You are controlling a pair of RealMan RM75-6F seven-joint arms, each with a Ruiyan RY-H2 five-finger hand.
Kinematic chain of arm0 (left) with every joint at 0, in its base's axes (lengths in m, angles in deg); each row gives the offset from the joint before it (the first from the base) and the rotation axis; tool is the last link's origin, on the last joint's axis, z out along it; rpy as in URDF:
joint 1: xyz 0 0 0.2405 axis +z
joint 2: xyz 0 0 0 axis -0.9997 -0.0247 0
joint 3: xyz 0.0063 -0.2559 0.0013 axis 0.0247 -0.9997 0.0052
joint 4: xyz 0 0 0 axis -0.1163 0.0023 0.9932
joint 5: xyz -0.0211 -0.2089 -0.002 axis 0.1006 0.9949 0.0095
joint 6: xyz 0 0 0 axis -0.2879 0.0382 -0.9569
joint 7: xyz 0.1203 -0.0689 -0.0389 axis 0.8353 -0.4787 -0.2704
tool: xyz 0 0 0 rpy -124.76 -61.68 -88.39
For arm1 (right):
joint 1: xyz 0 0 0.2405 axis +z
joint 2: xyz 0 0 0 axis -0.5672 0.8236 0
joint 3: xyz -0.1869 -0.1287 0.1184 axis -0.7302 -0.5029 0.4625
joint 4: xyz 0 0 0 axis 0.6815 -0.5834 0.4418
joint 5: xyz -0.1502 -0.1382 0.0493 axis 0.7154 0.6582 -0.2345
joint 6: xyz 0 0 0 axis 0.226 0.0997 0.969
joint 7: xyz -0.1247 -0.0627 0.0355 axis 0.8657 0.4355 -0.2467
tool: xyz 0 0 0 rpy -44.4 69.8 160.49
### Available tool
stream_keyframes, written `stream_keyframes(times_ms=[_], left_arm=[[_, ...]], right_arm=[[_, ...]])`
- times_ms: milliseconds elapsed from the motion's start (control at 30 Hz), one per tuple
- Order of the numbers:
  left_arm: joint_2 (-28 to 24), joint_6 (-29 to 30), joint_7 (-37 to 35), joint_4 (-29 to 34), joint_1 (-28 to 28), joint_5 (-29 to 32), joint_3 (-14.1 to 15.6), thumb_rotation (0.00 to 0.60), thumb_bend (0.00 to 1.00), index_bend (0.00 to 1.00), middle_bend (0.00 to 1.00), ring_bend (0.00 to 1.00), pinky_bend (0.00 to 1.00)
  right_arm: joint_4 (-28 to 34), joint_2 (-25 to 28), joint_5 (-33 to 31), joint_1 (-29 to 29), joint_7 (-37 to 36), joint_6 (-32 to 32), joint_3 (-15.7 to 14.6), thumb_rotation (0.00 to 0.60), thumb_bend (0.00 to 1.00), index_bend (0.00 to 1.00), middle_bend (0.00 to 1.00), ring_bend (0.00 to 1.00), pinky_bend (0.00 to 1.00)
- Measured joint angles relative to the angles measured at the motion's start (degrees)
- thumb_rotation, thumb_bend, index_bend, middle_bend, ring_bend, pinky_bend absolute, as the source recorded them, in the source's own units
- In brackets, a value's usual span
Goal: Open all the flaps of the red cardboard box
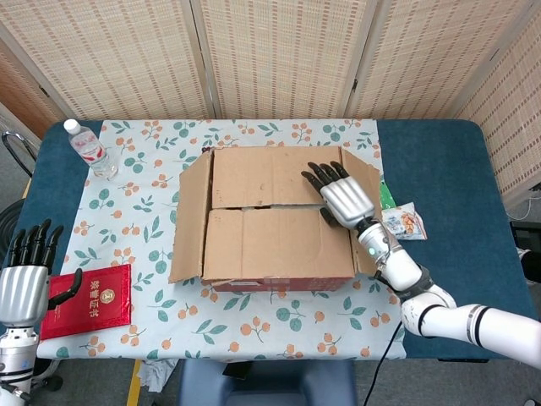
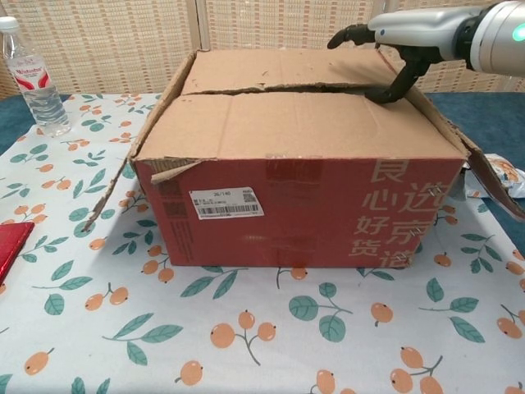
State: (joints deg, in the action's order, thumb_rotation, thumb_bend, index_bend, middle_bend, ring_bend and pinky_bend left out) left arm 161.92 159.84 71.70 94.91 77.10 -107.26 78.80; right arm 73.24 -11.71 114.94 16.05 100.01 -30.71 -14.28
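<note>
the red cardboard box [image 2: 303, 205] sits mid-desk [image 1: 439, 161], its two top flaps lying flat (side flaps splayed out). the right hand [image 1: 338, 193] hovers over the seam, fingers spread, holding nothing. the left hand [image 1: 24, 275], fingers apart and empty, hangs beside a red booklet [image 1: 89, 298].

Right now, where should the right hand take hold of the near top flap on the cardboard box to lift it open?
Probably at the free edge of the near flap along the centre seam, near its right end where the right hand is. That edge meets the far flap at a slightly open gap. Hook fingers under from above and swing it toward the front, where it hinges.
</note>
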Motion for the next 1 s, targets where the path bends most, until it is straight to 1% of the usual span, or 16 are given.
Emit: stream_keyframes(times_ms=[300, 533, 767, 1000], left_arm=[[0.19, -0.2, -1.28, -0.81, 0.61, -0.45, -0.96, 0.367, 0.46, 0.0, 0.0, 0.0, 0.0], [0.34, 0.17, -1.95, -1.35, 1.24, -0.59, -1.46, 0.366, 0.46, 0.0, 0.0, 0.0, 0.0], [0.71, 0.3, -2.95, -2.49, 1.74, -0.6, -1.87, 0.364, 0.46, 0.0, 0.0, 0.0, 0.0], [0.87, -0.23, -4.0, -3.4, 1.94, -0.14, -2.49, 0.365, 0.46, 0.0, 0.0, 0.0, 0.0]], right_arm=[[-2.48, -2.19, -3.04, 3.48, 3.12, -0.18, -0.42, 0.6, 0.42, 0.0, 0.0, 0.0, 0.0], [-3.23, -2.98, -3.38, 4.35, 1.69, -1.4, 0.25, 0.6, 0.42, 0.0, 0.0, 0.0, 0.0], [-3.89, -2.76, -1.49, 4.37, -2.35, -3.56, 2.13, 0.6, 0.42, 0.0, 0.0, 0.0, 0.0], [-6.06, -2.34, -1.7, 5.38, -5.75, -3.71, 4.68, 0.6, 0.42, 0.0, 0.0, 0.0, 0.0]])
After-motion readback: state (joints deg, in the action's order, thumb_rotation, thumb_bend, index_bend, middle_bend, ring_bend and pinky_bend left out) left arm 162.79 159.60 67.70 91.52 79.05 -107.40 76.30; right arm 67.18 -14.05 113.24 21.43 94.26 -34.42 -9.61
